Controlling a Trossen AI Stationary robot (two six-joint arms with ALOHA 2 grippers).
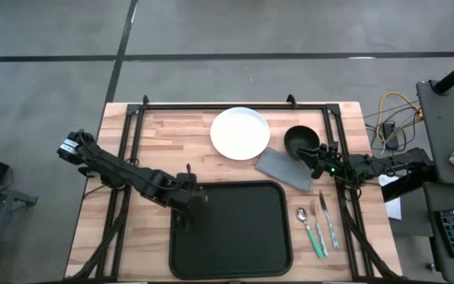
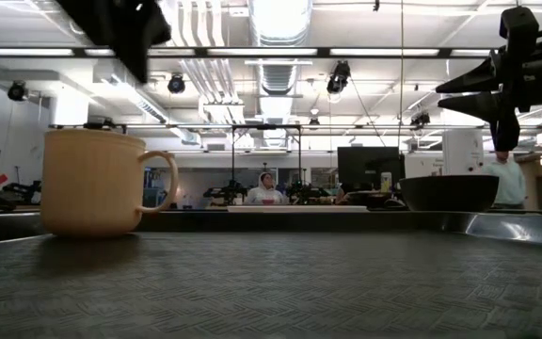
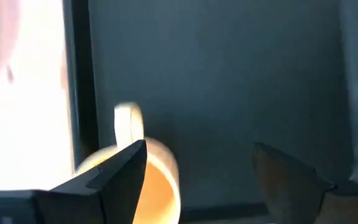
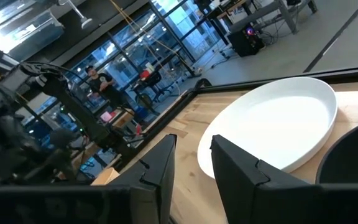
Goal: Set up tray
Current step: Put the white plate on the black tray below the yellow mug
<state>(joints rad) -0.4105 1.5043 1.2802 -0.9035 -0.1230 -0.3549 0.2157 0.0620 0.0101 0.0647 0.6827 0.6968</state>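
The black tray [image 1: 235, 237] lies at the near middle of the table. A tan mug [image 2: 92, 184] stands upright on its base on the tray, by the far-left corner. In the left wrist view the mug [image 3: 157, 183] shows from above, handle [image 3: 128, 123] included. My left gripper [image 3: 197, 168] hangs open above the mug [image 2: 125, 38], clear of it, and hides it in the high view [image 1: 189, 199]. My right gripper [image 1: 315, 162] waits at the right, open with a narrow gap [image 4: 193, 162], beside the black bowl [image 1: 300, 140].
A white plate [image 1: 240, 132] sits at the far middle, with a grey folded napkin [image 1: 284, 168] between it and the tray. A spoon, fork and knife [image 1: 318, 225] lie right of the tray. A person [image 2: 266, 188] sits in the room beyond the table.
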